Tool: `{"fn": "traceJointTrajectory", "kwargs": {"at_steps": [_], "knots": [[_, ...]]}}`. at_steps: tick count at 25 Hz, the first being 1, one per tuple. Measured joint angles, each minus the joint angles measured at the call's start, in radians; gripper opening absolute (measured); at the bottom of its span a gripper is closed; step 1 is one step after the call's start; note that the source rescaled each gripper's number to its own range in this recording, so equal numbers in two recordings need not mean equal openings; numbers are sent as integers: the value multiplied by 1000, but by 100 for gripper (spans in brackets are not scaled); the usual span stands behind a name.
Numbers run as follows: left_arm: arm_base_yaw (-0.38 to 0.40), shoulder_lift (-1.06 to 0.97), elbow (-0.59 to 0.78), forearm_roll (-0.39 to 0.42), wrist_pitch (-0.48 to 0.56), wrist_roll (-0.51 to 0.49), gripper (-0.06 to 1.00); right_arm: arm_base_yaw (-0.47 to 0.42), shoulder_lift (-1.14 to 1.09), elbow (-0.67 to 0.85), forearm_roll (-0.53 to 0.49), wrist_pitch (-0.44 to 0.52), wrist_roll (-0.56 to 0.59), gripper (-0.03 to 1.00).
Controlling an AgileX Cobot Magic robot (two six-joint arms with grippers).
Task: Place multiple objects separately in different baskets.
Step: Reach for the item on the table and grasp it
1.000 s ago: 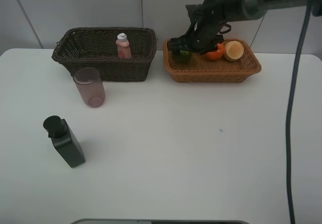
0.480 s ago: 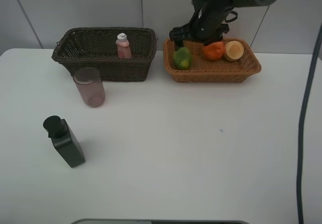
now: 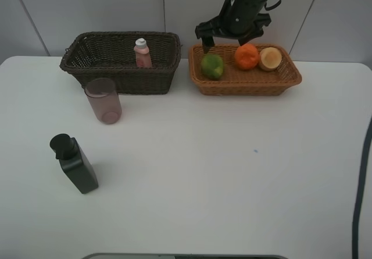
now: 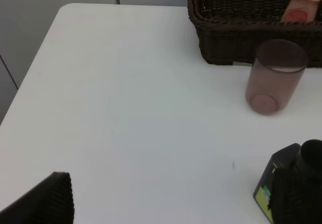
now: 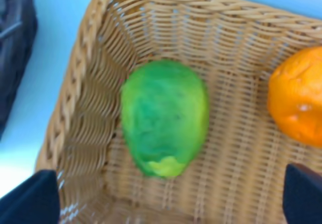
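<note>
**Four sorted, two still out on the table**

Rising clear of the orange-tan basket (image 3: 250, 84), the right gripper (image 3: 228, 38) now hangs above its left end, where a second ago it was down among the fruit. Its jaws stand spread with nothing between them. The green-yellow papaya-like fruit (image 3: 212, 66) it was covering now lies uncovered on the basket floor, apart from the fingers.

That basket looks finished, to my eye. The green fruit lies at the left end, the orange (image 3: 247, 56) in the middle and the peach-like fruit (image 3: 270, 58) at the right, touching the orange.

The dark brown basket (image 3: 119, 78) holds only the small pink white-capped bottle (image 3: 142, 53), standing upright. Two things that seem meant for it remain on the white table (image 3: 232, 171). The translucent pinkish cup (image 3: 104, 100) stands just in front of that basket, and the black pump bottle (image 3: 74, 164) stands well apart, nearer the front edge.

Both fingers of the left gripper show in its wrist view. It is released and carries nothing, with the cup and pump bottle both ahead of it.
</note>
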Motion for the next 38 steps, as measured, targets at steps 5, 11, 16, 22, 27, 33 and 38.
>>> {"fn": "traceJointTrajectory", "kwargs": {"at_steps": [5,11,16,22,27,33,38], "knots": [[0,0,0,0,0,0,100,31,-63,2,7,96,0,89],[0,0,0,0,0,0,100,42,-221,156,51,112,0,89],[0,0,0,0,0,0,100,-39,-412,355,92,146,-31,89],[0,0,0,0,0,0,100,-221,-710,592,136,256,-101,89],[0,0,0,0,0,0,100,-324,-1035,787,136,263,-116,89],[0,0,0,0,0,0,100,-328,-1470,950,140,275,-128,89],[0,0,0,0,0,0,100,-328,-1800,975,140,313,-128,89]]}}
